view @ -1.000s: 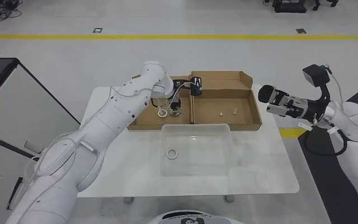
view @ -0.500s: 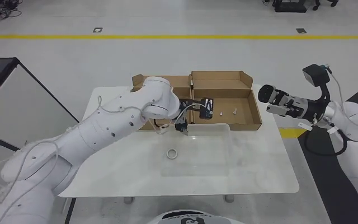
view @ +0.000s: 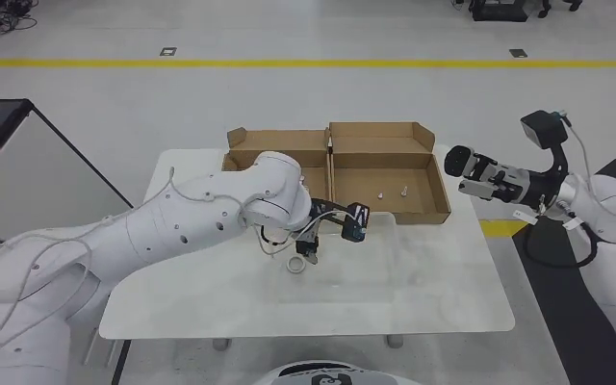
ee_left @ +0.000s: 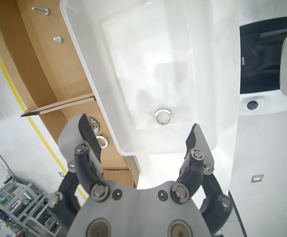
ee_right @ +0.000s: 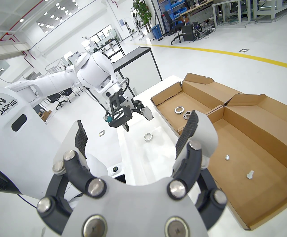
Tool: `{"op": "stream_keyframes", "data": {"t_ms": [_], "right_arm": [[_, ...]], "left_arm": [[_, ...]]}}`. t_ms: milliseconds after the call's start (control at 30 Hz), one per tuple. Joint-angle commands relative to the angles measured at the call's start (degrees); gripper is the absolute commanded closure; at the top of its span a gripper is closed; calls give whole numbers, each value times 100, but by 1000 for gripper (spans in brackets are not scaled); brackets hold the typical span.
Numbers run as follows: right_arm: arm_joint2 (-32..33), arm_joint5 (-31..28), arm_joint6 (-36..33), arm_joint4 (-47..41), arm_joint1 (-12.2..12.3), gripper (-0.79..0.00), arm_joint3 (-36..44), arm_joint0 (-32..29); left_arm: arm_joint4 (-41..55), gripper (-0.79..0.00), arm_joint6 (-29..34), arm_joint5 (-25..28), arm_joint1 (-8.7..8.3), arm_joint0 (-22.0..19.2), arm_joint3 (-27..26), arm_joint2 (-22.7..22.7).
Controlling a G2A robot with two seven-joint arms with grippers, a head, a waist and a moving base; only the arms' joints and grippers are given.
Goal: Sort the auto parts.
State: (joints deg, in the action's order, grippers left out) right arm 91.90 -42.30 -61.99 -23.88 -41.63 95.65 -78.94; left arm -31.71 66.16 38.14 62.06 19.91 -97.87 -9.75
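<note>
1 ring [ee_left: 163, 116] lies by the tray's [ee_left: 89, 74] 9 o'clock wall, near the wide, empty left gripper [ee_left: 139, 123]; a skewed pinch could jam it against that wall.

No text can be read on the cardboard box [view: 385, 132], clear bin [ee_left: 94, 74] or metal ring [ee_left: 163, 116]. The bolts [ee_left: 40, 10] are too small to tell
</note>
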Motion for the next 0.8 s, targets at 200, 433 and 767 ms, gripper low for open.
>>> {"op": "stream_keyframes", "data": {"t_ms": [200,433,767], "right_arm": [[0,0,0,0,0,-785,0,0],[0,0,0,0,0,-785,0,0],[0,0,0,0,0,-785,0,0]], "left_arm": [[-273,-554,-19,20,63,294,135,1],[-552,-499,-82,83,120,565,446,1],[-970,-459,-166,168,214,877,772,1]]}}
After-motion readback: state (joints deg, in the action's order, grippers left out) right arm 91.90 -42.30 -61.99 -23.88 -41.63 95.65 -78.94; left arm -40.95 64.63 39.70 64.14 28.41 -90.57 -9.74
